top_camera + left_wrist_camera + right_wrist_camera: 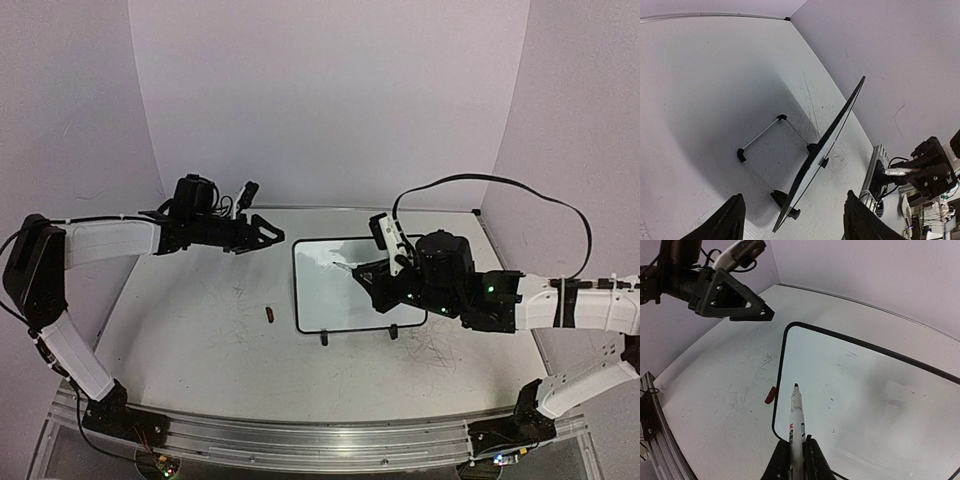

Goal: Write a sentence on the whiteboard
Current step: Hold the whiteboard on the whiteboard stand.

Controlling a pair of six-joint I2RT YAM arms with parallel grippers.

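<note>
Writing not yet begun

Right gripper is clamped on a marker, its tip over the left part of the whiteboard. The board stands mid-table with no sentence visible, so all the writing seems left. Left gripper hangs parted and empty beyond the board's far-left corner.

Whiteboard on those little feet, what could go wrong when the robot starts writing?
1. The whiteboard leans on a thin wire stand, and the open left gripper is not touching it, so a push from the marker might slide or tip it.
2. The right gripper pinches only the marker's back end, so it might twist.
</note>
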